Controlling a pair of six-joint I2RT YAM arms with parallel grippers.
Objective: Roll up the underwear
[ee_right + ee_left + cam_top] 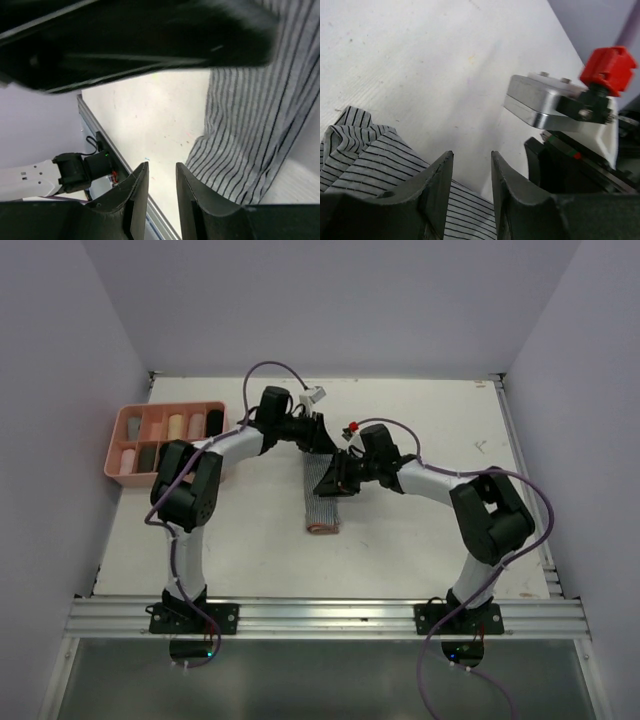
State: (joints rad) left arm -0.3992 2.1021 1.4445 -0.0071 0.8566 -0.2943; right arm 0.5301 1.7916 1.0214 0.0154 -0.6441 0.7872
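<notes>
Your two arms fold inward over the white bench (pixel 440 430), wrists meeting at its middle above the far end of the grey striped underwear (pixel 322 505). The soft fabric lies there as a long narrow strip, its near end curled into a small roll. A pink plastic tray (pixel 113 445) sits at the bench's left edge. Your left end effector (pixel 471 160) and right end effector (pixel 161 170) each stand slightly parted, gripping nothing, with striped cloth just beside their dark fingers.

Underwear (pixel 322 505) centre, tray (pixel 113 445) left, table (pixel 450 420) bare right
</notes>
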